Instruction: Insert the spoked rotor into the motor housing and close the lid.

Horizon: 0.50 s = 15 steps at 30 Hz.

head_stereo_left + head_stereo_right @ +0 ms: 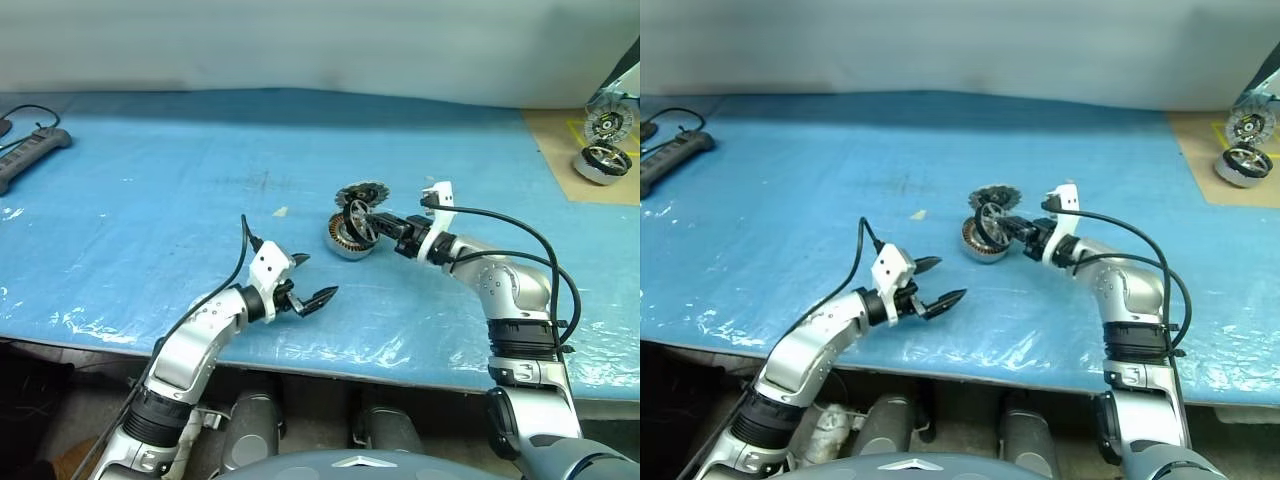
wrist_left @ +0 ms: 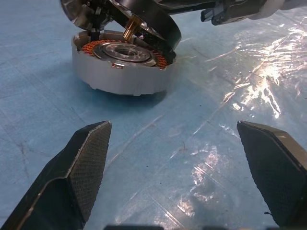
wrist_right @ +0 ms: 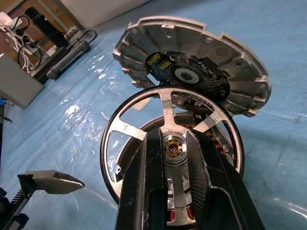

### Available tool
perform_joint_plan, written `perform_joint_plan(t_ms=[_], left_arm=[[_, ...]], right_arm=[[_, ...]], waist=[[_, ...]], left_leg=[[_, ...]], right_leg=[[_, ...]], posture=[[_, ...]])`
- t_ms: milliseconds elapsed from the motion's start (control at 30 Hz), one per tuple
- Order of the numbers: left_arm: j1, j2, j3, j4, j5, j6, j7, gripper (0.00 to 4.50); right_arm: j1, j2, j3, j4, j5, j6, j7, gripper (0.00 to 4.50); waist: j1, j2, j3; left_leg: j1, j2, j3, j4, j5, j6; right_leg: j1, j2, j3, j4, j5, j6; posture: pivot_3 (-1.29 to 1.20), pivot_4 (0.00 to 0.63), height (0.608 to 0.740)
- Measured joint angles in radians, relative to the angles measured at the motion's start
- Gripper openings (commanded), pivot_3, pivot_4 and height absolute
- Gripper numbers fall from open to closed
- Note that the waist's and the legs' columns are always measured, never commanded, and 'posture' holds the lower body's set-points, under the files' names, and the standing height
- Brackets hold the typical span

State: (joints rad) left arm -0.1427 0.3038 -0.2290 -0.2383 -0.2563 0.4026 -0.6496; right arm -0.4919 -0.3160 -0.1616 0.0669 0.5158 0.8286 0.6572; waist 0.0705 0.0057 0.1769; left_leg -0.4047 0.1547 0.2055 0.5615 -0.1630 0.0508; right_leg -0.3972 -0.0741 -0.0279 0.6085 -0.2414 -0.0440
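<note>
While left fingers [image 2: 91, 158] gape, right fingers [image 3: 153, 191] pinch the spoked rotor [image 3: 172, 158] above the motor housing [image 2: 120, 67].

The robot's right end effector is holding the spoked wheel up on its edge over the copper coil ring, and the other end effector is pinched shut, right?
Nearly. The left end effector is wide open, as the left wrist view shows. The rest holds: the right end effector grips the dark-rimmed silver spoked rotor on edge over the copper-wound motor housing.

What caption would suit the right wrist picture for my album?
Right gripper holds the spoked rotor tilted over the motor housing, the lid propped behind.
</note>
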Motion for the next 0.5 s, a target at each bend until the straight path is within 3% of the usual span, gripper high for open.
perform_joint_plan(t_ms=[133,367,500], left_arm=[[0.000,-0.003,-0.004,0.000,0.000,-0.001,0.000,4.50],[-0.002,-0.008,-0.015,0.003,0.006,-0.008,0.000,4.50],[-0.011,-0.012,-0.015,0.016,0.007,-0.011,-0.001,4.50]], right_arm=[[0.000,-0.009,0.036,-0.003,-0.013,-0.029,0.000,0.24],[0.047,-0.068,0.137,-0.006,-0.092,-0.122,0.037,2.60],[0.041,-0.067,0.130,-0.004,-0.090,-0.120,0.031,2.60]], waist=[[0.000,0.000,0.000],[0.000,0.000,0.000],[-0.003,0.000,0.000]], left_leg=[[0.000,0.000,0.000,0.000,0.000,0.000],[0.000,0.000,0.000,0.000,0.000,0.000],[0.000,0.000,0.000,0.000,0.000,0.000]], right_leg=[[0.000,0.000,0.000,0.000,0.000,0.000],[0.000,0.000,0.000,0.000,0.000,0.000],[0.000,0.000,0.000,0.001,0.000,0.000]], posture=[[0.00,0.150,0.740],[0.00,0.150,0.740],[0.00,0.150,0.740]])
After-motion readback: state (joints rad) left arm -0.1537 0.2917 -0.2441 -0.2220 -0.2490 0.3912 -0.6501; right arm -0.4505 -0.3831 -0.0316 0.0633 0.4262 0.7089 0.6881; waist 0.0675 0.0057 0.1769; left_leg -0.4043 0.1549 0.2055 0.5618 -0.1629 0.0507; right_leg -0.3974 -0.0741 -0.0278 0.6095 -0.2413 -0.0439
